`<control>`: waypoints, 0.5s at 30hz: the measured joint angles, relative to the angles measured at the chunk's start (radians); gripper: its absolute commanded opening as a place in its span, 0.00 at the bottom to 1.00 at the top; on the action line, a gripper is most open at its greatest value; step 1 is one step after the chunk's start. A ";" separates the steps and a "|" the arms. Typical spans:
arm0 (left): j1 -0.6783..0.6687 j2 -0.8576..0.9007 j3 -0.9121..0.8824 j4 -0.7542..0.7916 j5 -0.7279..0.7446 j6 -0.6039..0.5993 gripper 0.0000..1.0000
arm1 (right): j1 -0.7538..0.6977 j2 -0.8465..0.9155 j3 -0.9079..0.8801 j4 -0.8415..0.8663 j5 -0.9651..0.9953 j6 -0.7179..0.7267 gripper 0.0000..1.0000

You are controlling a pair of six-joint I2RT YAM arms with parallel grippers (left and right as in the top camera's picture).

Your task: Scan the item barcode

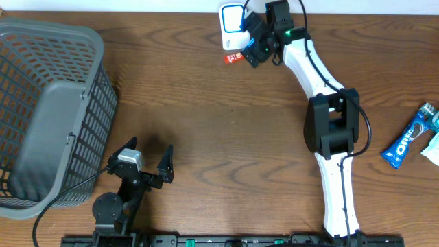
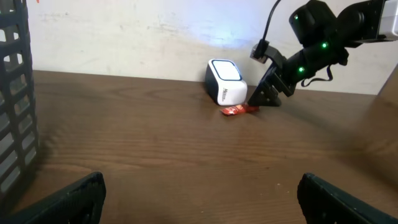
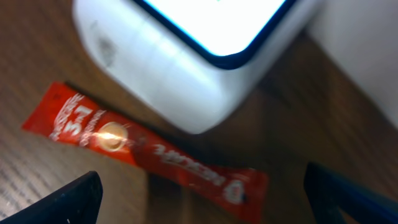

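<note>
Now, red sachet (image 3: 146, 152) beside white scanner (image 3: 174, 68), just ahead of wide-spread right fingers (image 3: 68, 205), left fingers (image 2: 68, 199) wide too

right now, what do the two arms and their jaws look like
The right arm has white curved links, black joint housings, a black cable looping alongside, a blue fitting and a green light near the wrist. The left arm is black throughout, with a silver block at its wrist and a black lead trailing off. Both sets of jaws are black and wedge-shaped.
</note>
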State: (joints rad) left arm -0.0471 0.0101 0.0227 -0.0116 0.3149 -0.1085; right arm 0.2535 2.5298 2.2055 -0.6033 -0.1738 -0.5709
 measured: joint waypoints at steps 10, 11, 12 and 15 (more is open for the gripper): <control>0.000 0.000 0.000 0.000 0.000 0.000 0.98 | -0.022 0.084 0.000 0.069 -0.135 -0.049 0.99; 0.000 0.000 0.000 0.000 0.000 0.000 0.98 | -0.027 0.091 0.006 0.076 -0.152 -0.048 0.98; 0.000 0.000 0.000 0.000 0.000 0.000 0.98 | -0.029 0.093 0.008 0.074 -0.153 -0.048 0.94; 0.000 0.000 0.000 0.000 0.000 0.000 0.98 | -0.034 0.098 0.016 0.052 -0.173 -0.056 0.60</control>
State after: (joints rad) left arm -0.0471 0.0105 0.0227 -0.0116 0.3149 -0.1085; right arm 0.2192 2.6274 2.2211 -0.5514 -0.3470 -0.6266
